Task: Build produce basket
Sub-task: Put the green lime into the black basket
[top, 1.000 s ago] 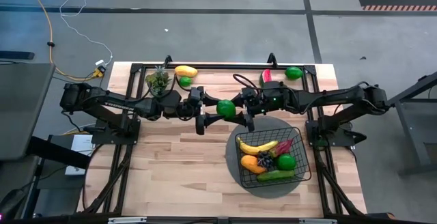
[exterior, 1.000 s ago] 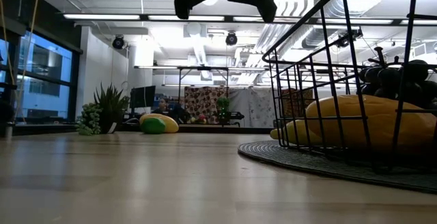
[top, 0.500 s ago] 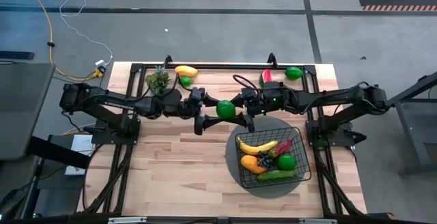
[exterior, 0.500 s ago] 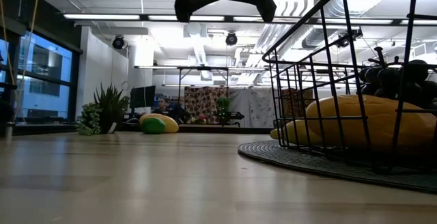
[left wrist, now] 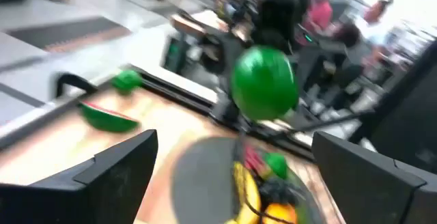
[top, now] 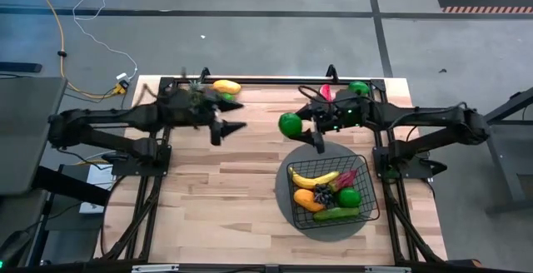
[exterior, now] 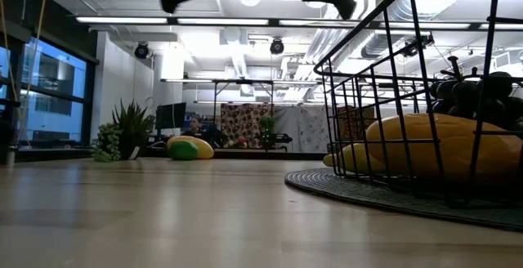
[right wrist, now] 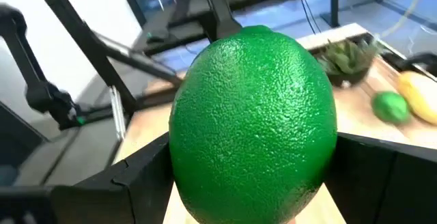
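Observation:
My right gripper (top: 297, 128) is shut on a green lime (top: 289, 124), held in the air left of and beyond the black wire basket (top: 367, 191). The basket stands on a round grey mat (top: 285, 200) and holds a banana (top: 312, 177), chili, mango, grapes, another lime (top: 349, 196) and a cucumber. My left gripper (top: 231, 116) hangs open above the table's far left part, apart from the lime, with nothing between its fingers. The left wrist view looks at the held lime (left wrist: 265, 80) from a distance. My right gripper pinches the lime's two opposite sides (right wrist: 183, 157) between its two fingers. The fingers (right wrist: 136, 179) come nearly level from the table's right side. The lime fills the gap between them and is lifted well clear of the table.
Near the far edge lie a yellow mango (top: 226, 86), a small lime (top: 226, 98), a green leafy top (top: 193, 98), a watermelon slice (top: 325, 92) and one more lime (top: 358, 88). Bare wood spreads over the table's near left half.
My left gripper has let go of the lime that both grippers held, and has drawn back toward the table's left and far edge, rising a little. My right gripper has carried the lime a short way toward the right and far edge, still clear of the table.

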Tool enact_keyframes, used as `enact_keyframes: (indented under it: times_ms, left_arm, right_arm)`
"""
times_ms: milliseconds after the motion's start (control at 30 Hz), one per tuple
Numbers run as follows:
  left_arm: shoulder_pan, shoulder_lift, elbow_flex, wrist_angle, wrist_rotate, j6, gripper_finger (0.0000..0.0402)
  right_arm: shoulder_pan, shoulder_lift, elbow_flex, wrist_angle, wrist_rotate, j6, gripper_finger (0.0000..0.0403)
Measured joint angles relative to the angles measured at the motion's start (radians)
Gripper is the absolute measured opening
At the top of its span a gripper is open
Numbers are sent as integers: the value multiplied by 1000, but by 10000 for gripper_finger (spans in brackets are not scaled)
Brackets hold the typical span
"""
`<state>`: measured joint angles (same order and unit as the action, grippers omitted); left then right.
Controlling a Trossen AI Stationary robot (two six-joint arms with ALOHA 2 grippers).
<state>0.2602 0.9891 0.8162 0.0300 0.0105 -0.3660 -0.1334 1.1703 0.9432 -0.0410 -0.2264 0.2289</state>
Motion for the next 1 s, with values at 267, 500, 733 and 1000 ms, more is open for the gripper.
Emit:
enact_keyframes:
  times_ms: [267, 500, 733, 1000]
  left_arm:
    - [-42, -144, 0, -34, -253, 82, 377]
    - [-106, -108, -1, -33, -294, 88, 377]
    - [-168, 23, -1, 107, -334, 89, 377]
    - [-185, 170, -2, 285, -306, 74, 376]
  right_arm:
    - [-7, -158, -33, -225, 44, -28, 287]
    - [5, -337, -228, -117, 118, 60, 287]
    - [5, -440, -394, 214, 102, 159, 287]
    - [5, -438, -402, 249, 89, 137, 287]
